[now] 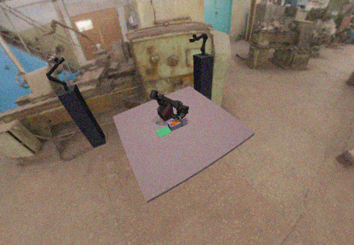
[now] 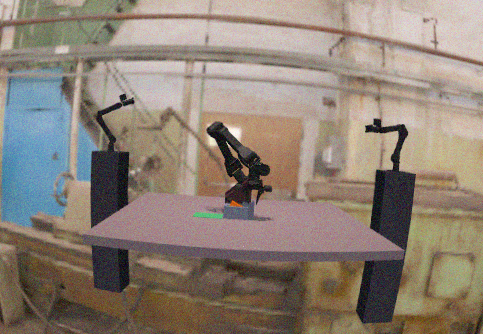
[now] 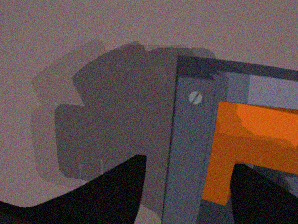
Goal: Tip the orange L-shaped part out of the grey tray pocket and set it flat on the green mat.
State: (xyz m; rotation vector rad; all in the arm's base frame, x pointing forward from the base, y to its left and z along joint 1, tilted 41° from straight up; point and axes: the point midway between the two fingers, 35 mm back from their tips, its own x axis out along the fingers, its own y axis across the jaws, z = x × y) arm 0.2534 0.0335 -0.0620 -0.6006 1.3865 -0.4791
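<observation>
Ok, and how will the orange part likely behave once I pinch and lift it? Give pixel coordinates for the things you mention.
Probably stiff: the orange part [image 1: 175, 123] [image 2: 235, 204] [image 3: 267, 130] keeps straight, crisp edges while tilted. It may swing or twist if pinched at one end, since its L shape puts weight off to one side.

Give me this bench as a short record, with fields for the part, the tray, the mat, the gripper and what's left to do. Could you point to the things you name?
part: orange L-shaped part [image 1: 175, 122] [image 2: 235, 204] [image 3: 270, 127], in the tray pocket, one end tipped up above the rim
tray: grey rectangular tray [image 1: 175, 127] [image 2: 239, 212] [image 3: 186, 150], on the table beside the mat
mat: flat green mat [image 1: 163, 132] [image 2: 208, 215], without the part
gripper: black parallel-jaw gripper [image 3: 189, 169], fingers apart, nothing pinched
left to do: pinch the raised end, lift out, set down flat, release
</observation>
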